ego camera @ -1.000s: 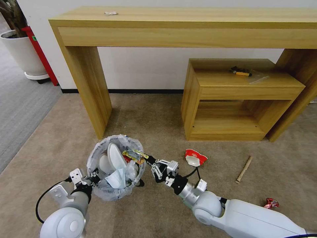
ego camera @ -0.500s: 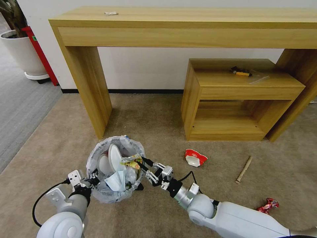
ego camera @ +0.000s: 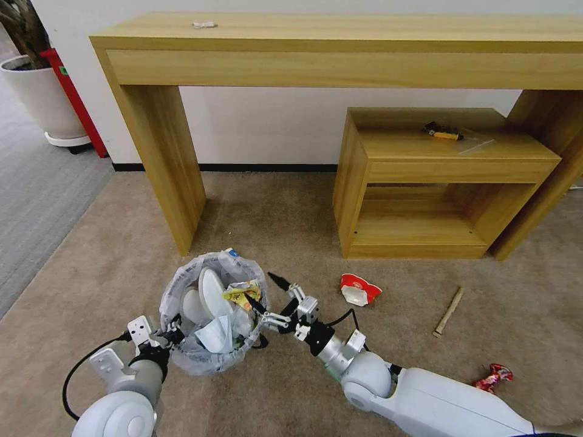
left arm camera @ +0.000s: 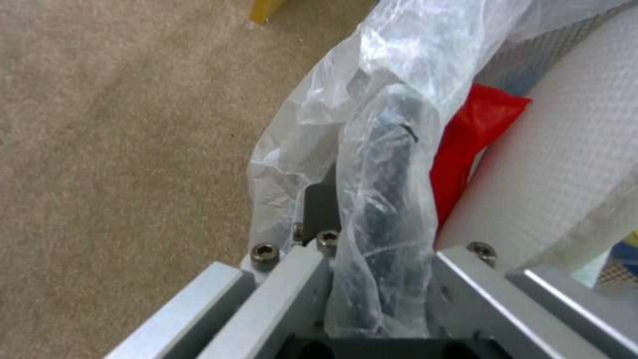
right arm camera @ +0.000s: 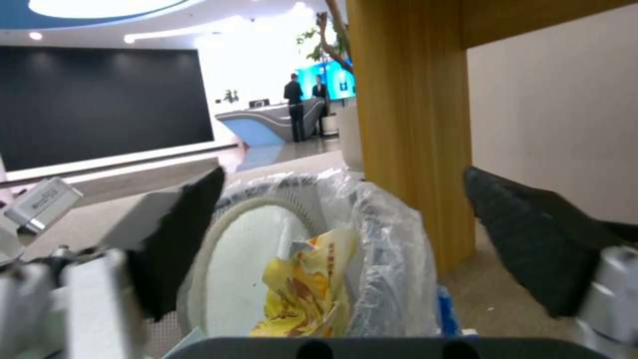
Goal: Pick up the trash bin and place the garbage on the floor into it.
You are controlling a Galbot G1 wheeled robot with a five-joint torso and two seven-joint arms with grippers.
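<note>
Left tool point(ego camera: 172, 333) is clamping the trash bin's point(ego camera: 209, 358) bagged rim on beige carpet point(ego camera: 285, 212). Right tool point(ego camera: 265, 292) is hanging spread apart beside the rim, a yellow wrapper point(ego camera: 243, 294) lying inside the bin.

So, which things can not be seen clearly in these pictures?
- Bottom of the trash bin: head view, buried under slippers, mask and yellow wrapper.
- Left gripper fingertips: left wrist view, wrapped in the bin's plastic bag.
- Small item on the tall table: head view, too small to name.
- Red wrapper: head view, print too small.
</note>
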